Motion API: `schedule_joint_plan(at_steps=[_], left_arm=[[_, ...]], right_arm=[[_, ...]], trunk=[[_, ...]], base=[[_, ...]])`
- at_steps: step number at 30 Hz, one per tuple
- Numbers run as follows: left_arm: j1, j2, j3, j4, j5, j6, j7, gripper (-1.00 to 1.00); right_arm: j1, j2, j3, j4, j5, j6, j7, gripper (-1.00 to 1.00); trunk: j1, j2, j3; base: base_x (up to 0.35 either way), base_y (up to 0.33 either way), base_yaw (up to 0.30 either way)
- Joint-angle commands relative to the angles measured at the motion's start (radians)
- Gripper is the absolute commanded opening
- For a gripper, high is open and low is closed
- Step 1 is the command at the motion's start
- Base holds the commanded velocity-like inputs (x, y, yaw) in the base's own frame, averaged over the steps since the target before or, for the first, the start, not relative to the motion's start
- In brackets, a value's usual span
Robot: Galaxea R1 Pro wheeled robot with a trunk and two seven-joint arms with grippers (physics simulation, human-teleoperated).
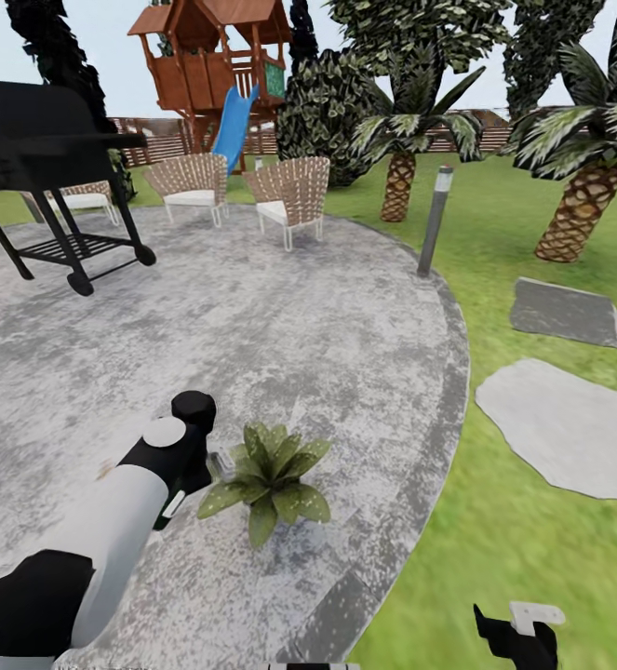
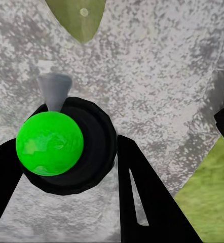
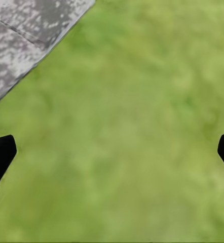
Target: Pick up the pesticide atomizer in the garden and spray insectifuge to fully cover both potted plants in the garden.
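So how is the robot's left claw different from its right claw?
The left gripper has its black fingers closed around a dark round bottle with a bright green top; the right gripper holds nothing, with fingertips wide apart. The left one hangs over the speckled grey paved patio, beside a small leafy green potted plant; the right one hangs over plain green lawn. Both have black fingers and point at the ground.

patio at 12 o'clock: rough mottled grey stone w/ smoother paved rim. lawn at 4 o'clock: soft matt green. grill at 10 o'clock: matt black metal. chairs at 12: woven wicker, white cushions. playhouse at 12: reddish wood, glossy blue slide. left arm: smooth white & black plastic. potted plant: matt green leaves.
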Motion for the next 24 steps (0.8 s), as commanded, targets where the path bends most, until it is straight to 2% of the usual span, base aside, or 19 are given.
schedule_joint_plan(at_steps=[1, 9, 24], left_arm=[[-0.001, 0.000, -0.001, 0.001, -0.008, 0.011, -0.010, -1.00], [-0.021, -0.001, 0.001, 0.003, -0.008, 0.012, -0.010, -1.00], [-0.022, -0.013, -0.001, 0.004, -0.008, 0.013, -0.010, -1.00]], right_arm=[[-0.001, 0.000, -0.009, 0.000, 0.005, -0.004, 0.008, 1.00], [-0.001, 0.001, -0.009, 0.000, 0.004, -0.004, 0.008, 1.00], [-0.001, 0.001, -0.009, 0.000, 0.004, -0.004, 0.008, 1.00]], trunk=[[0.000, 0.000, -0.001], [0.000, 0.000, -0.001], [0.000, 0.000, -0.001]], base=[[0.072, -0.020, 0.277], [-0.073, -0.178, 0.262], [0.028, -0.268, 0.025]])
